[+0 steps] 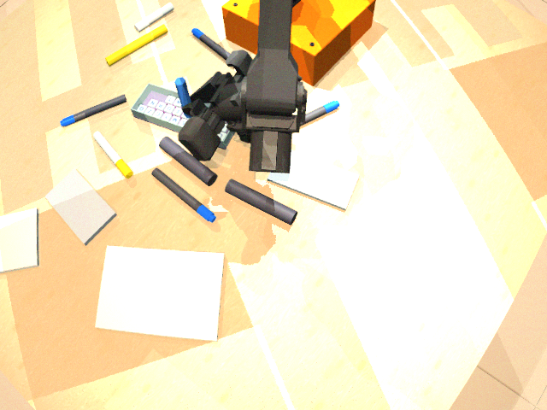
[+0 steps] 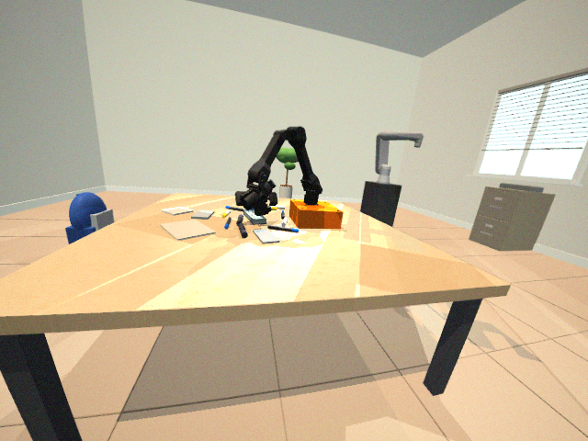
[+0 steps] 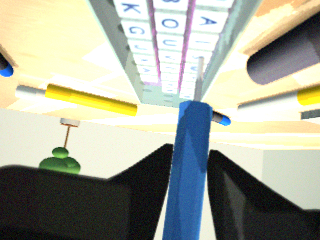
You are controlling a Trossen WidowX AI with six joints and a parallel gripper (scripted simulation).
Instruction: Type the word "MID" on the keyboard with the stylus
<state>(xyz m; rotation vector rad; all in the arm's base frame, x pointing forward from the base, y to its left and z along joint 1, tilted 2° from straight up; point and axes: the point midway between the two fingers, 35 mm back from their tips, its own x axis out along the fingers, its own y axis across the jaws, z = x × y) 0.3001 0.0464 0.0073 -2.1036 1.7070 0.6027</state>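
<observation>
The blue stylus is held slanted between my gripper's fingers. My gripper is shut on it, low over the grey-green keyboard. In the wrist view the stylus's thin grey tip appears over the right-hand column of white keys, just beyond the I key and around the S key. I cannot tell whether the tip touches a key. The arm hides the keyboard's right part in the top view. The M and D keys cannot be made out clearly.
The orange box stands by the arm's base. Two thick dark cylinders lie near the keyboard. A yellow marker, several blue-capped pens and flat pads lie around. The large white pad is farther away.
</observation>
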